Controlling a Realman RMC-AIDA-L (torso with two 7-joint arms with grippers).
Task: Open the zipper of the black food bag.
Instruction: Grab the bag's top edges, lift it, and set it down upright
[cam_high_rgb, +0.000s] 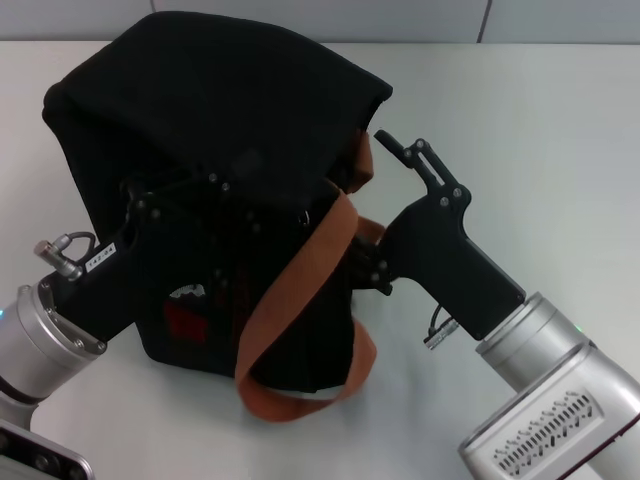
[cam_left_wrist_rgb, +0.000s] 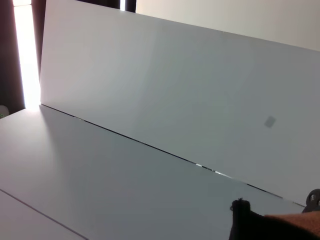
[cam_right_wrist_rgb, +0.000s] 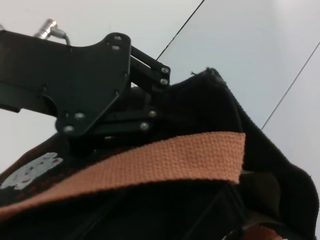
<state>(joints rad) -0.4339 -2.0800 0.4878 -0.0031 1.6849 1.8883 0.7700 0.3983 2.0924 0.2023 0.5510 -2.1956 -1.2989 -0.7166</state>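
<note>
Bracing the boxy black fabric food bag (cam_high_rgb: 200, 120) with left gripper (cam_high_rgb: 262, 235), right gripper (cam_high_rgb: 368, 262) at its rim, left jaw nearly shut, right jaw wide open, zipper unseen; advisable pulling slowly along the rim.

Colours, bag and rig

Black food bag (cam_high_rgb: 210, 110) with orange-brown straps (cam_high_rgb: 300, 290), a red mark (cam_high_rgb: 188, 318) on one side, and a whitish patch (cam_right_wrist_rgb: 30, 170). Both claws black on silver arms; surface (cam_high_rgb: 560, 150) white.

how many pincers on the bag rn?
2. Left pincer pressed into the black food bag near its middle; right pincer at the bag's right edge, beside the orange strap.
</note>
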